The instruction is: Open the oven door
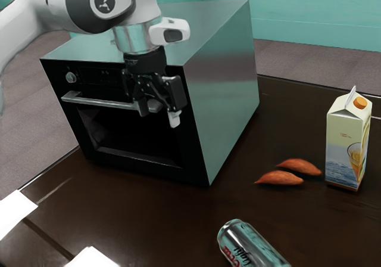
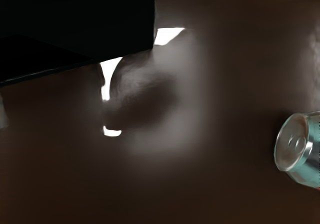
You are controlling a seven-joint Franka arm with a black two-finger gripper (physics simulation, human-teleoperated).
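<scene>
Exterior view, read as a clock face: oven door at nine, shut, interior too dark to tell; my claw at ten, wide, by the handle; can at five, lying; sweet potatoes at four; carton at three, upright, contents hidden.

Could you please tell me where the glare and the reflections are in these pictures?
Exterior view: soft pale reflections on the oven, washed-out white patches at lower left; wrist view: hazy sheen across the table, small blown-out white patches, highlights on the can.
</scene>
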